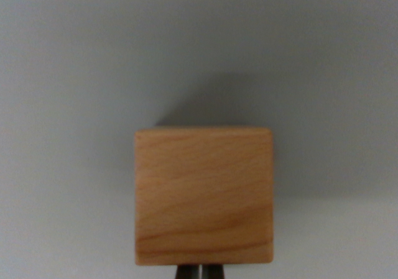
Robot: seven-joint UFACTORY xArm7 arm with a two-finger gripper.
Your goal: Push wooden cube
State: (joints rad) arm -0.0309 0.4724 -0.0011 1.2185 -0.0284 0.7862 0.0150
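Observation:
A light wooden cube (204, 195) with visible grain fills the lower middle of the wrist view, resting on a plain grey surface (74, 105). Its shadow falls up and to the wrist view's right. At the bottom edge, just below the cube, the two dark fingertips of my gripper (199, 271) show side by side with only a thin pale slit between them. They sit against or very close to the cube's near face, and nothing is held between them.
Bare grey tabletop surrounds the cube on the left, right and far side. No other objects or edges show.

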